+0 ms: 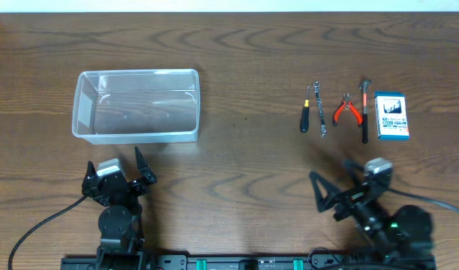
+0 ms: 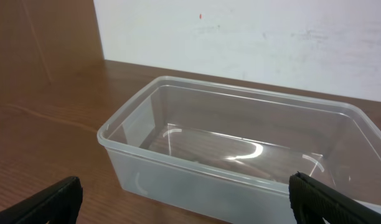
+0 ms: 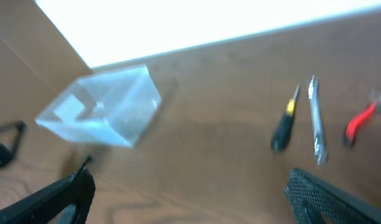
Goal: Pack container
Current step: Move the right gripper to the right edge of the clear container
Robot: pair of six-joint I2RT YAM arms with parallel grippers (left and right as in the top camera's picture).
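**Clear tub faces left arm, tools lie right**

The clear, colourless rectangular plastic container (image 1: 139, 109) stands on the brown wooden table (image 1: 244, 172), just beyond the left gripper (image 1: 114, 157), its fingers spread apart. The right gripper (image 1: 331, 170), likewise spread, sits near a row of small hand tools (image 1: 334, 111).

container (image 1: 139, 136): clear, colourless | table (image 1: 244, 67): brown wood grain | screwdriver (image 1: 304, 118): black, yellow band | wrench (image 1: 319, 111): silver | pliers (image 1: 349, 111): red-orange handles | hammer (image 1: 364, 116): dark handle | box (image 1: 391, 116): blue and white

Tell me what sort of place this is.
Likely a robot test bench: a wooden table by a plain white wall, a clear container, and a screwdriver, pliers and hammer lined up.
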